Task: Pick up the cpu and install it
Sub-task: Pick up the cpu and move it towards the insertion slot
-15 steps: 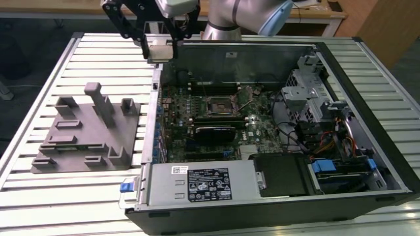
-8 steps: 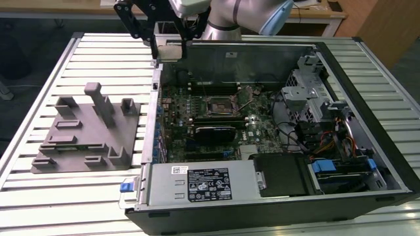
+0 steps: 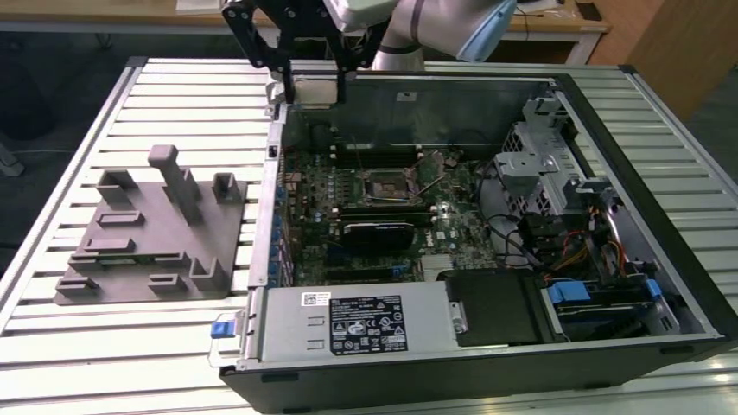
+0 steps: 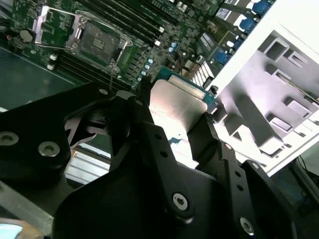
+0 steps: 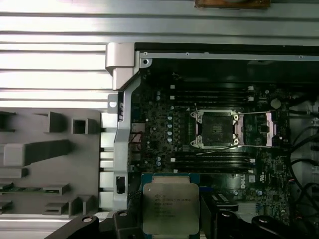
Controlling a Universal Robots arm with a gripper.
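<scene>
My gripper (image 3: 309, 76) hangs in the air over the far corner of the open computer case (image 3: 645, 130), on the exterior view's left, shut on the cpu (image 3: 316, 91). The cpu is a small square chip with a silver metal top and a green edge. In both wrist views it sits flat between the black fingers (image 4: 149, 134): cpu (image 4: 174, 107), cpu (image 5: 171, 206). The motherboard's socket (image 3: 384, 183) lies open below and apart from the chip, its metal frame lifted, socket (image 5: 215, 129), socket (image 4: 94, 42).
A grey plastic fixture (image 3: 150, 233) with raised blocks and slots lies on the slatted table at the exterior view's left of the case. Inside the case are memory slots (image 5: 214, 159), a black module (image 3: 375, 232), a power supply (image 3: 358, 324), drive cages and cables (image 3: 576, 251).
</scene>
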